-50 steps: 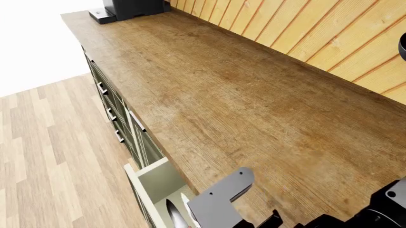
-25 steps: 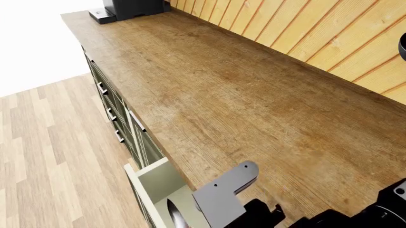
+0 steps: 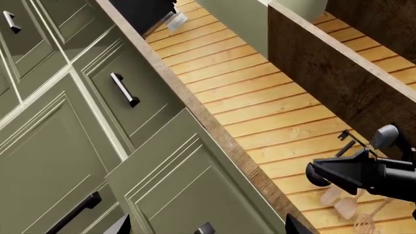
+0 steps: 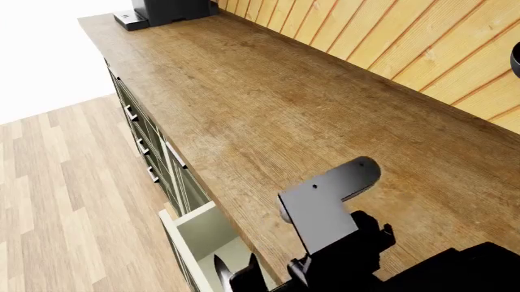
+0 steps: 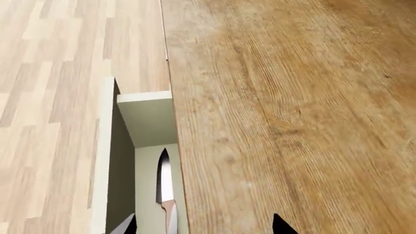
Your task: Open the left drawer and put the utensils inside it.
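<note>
The left drawer [image 5: 148, 122] stands pulled out from under the counter edge, its cream inside showing, also in the head view [image 4: 199, 228]. A knife [image 5: 163, 175] with a silver blade and pale wooden handle lies on its floor, and its blade [image 4: 220, 267] also shows from the head. A pale grey sliver lies against the handle; I cannot tell what it is. My right gripper [image 5: 204, 226] hovers open above the drawer's inner side and the counter edge, holding nothing. My left gripper [image 3: 208, 229] is open, facing a sage-green front with a short black handle [image 3: 204, 228] between its tips.
The wooden countertop [image 4: 268, 109] runs to a plank wall [image 4: 422, 42], with a black appliance [image 4: 167, 11] at its far end. More green fronts with black handles [image 4: 141, 146] line the cabinet. Plank floor [image 4: 57, 201] lies in front. My right arm's grey bracket [image 4: 325, 198] overhangs the counter.
My right arm has risen and shifted right over the counter edge, its bracket now higher in the head view. The knife stays in the open drawer.
</note>
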Robot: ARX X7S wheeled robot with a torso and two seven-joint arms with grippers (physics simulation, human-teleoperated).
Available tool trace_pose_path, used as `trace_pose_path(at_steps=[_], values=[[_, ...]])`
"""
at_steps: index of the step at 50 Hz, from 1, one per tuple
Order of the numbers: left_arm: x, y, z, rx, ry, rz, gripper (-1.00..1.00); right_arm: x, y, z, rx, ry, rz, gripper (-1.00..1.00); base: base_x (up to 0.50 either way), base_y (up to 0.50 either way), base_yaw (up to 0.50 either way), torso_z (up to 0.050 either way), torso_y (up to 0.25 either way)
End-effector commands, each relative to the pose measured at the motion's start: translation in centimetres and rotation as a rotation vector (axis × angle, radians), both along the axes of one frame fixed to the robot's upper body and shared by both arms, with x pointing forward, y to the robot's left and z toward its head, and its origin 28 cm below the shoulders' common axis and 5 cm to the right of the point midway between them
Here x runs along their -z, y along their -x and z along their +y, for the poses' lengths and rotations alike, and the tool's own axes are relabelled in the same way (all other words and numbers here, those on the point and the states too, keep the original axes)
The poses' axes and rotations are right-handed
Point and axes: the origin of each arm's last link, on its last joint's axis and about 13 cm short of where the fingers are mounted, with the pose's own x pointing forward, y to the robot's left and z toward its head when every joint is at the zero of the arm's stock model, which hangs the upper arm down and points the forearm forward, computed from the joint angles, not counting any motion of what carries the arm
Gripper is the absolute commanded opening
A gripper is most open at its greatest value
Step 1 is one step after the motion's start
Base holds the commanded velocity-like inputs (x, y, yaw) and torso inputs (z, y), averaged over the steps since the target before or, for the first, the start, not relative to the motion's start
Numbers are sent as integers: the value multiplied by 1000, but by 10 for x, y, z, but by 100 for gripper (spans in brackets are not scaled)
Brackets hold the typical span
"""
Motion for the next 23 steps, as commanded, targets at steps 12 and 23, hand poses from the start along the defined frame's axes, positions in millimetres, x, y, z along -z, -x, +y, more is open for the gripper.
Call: trace_pose_path(at_steps=[12, 23], values=[[-2, 2, -2, 8, -12, 6, 100, -42, 14, -15, 8, -142, -234, 100, 0, 0, 0, 0, 0], [-5, 2, -6, 19, -28, -4, 100, -42, 14, -18, 19, -152, -259, 100, 0, 0, 0, 0, 0]])
